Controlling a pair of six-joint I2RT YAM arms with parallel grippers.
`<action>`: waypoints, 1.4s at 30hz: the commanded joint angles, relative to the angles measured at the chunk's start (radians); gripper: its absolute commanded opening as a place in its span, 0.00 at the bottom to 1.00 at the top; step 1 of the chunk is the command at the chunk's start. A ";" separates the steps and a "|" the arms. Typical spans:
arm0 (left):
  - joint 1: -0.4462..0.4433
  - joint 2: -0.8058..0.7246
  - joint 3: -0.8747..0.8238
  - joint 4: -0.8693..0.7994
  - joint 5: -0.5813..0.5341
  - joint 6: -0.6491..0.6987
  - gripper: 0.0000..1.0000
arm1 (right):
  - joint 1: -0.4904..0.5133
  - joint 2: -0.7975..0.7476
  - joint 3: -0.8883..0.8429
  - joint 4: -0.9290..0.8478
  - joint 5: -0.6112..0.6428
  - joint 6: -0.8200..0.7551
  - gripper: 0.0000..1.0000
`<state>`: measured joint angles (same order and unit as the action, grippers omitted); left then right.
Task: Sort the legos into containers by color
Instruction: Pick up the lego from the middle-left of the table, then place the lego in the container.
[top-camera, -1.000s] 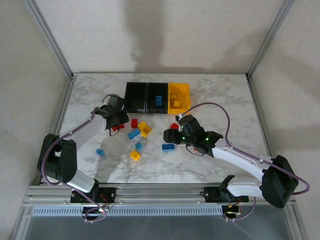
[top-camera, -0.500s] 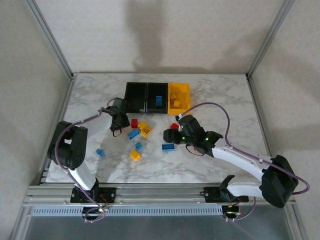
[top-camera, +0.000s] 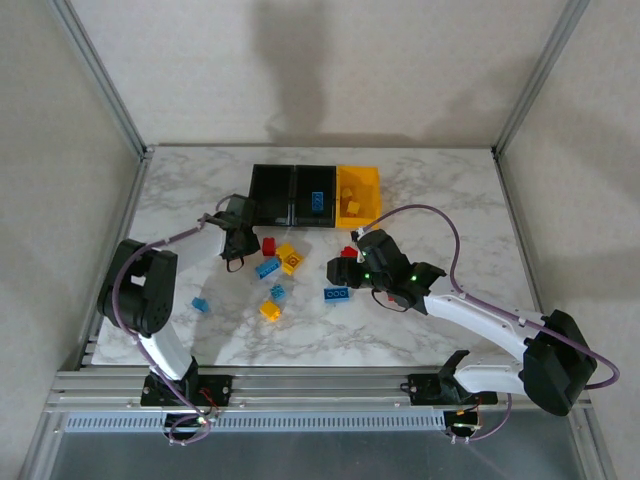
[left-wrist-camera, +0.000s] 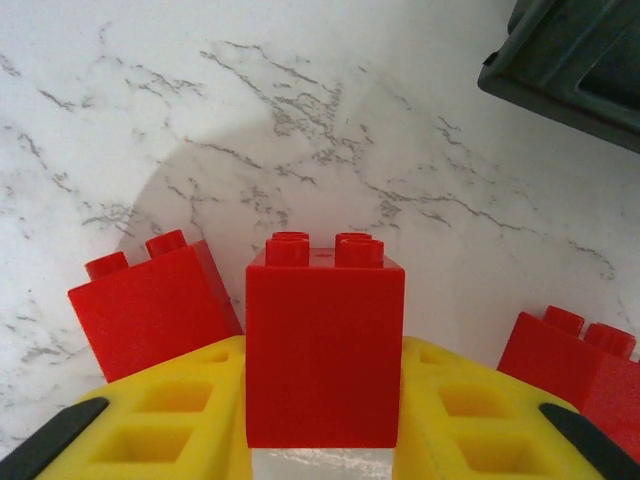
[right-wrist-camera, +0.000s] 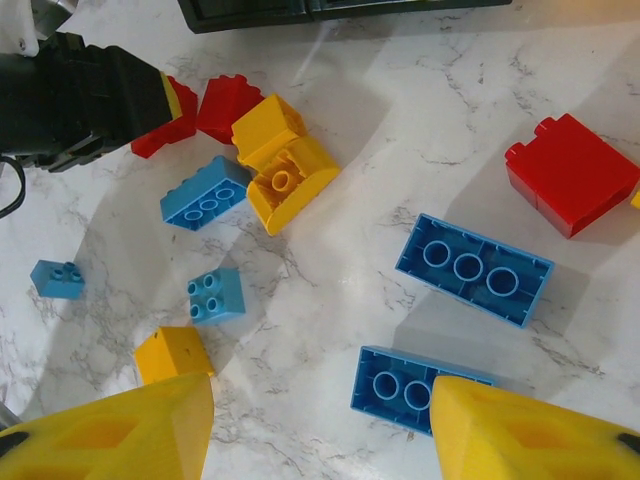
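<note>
Top external: left arm (top-camera: 140, 292) stretches low, fingers (left-wrist-camera: 170, 430) pinching red brick (left-wrist-camera: 325, 345).

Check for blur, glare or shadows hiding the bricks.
Top external: even light, no glare, soft shadows on the back wall. Left wrist: red brick sharp, rounded shadow on the marble behind. Right wrist: crisp, faint shadow beside the long blue brick.

I am seeing no readable lettering, numbers or brand marks on the legos (top-camera: 336, 293), the containers (top-camera: 293, 196) or the desk (top-camera: 440, 200).
</note>
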<state>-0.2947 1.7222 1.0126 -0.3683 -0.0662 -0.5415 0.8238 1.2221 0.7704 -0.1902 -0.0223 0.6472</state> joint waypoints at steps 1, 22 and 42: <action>0.002 -0.066 0.024 -0.045 0.011 0.012 0.21 | 0.009 -0.001 0.023 0.004 0.019 -0.007 0.59; -0.055 0.048 0.413 -0.138 0.032 0.012 0.20 | 0.008 -0.028 0.033 -0.018 0.044 0.000 0.59; -0.060 0.380 0.665 -0.172 0.009 -0.002 0.26 | 0.008 -0.022 0.036 -0.044 0.070 -0.001 0.59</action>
<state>-0.3500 2.0830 1.6398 -0.5034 -0.0479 -0.5423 0.8246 1.1923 0.7742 -0.2081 0.0269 0.6506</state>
